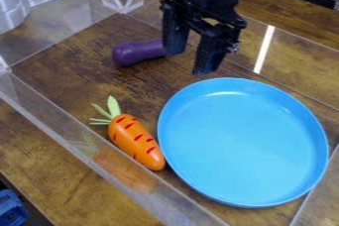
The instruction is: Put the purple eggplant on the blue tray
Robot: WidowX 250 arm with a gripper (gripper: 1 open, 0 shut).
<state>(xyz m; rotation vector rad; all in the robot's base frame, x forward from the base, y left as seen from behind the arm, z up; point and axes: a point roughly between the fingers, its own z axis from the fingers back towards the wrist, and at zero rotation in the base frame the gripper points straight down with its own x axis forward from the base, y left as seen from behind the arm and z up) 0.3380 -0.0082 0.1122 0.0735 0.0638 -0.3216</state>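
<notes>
Camera view: my claw point(193, 59) spread, empty, beside purple eggplant point(137, 52); sloppy descent could nudge it, roll away from blue tray point(245, 141).

You have the purple eggplant point(135, 52) lying on its side on the wooden table, its long axis running roughly left to right. It is small, smooth and dark purple, and its right end is hidden behind the black gripper fingers, so you cannot see the stem. The blue tray point(244, 140) sits flat in front and to the right of it, well apart from it. You see a large, round, shallow plate in bright blue with a raised rim, and nothing lies on it.
</notes>
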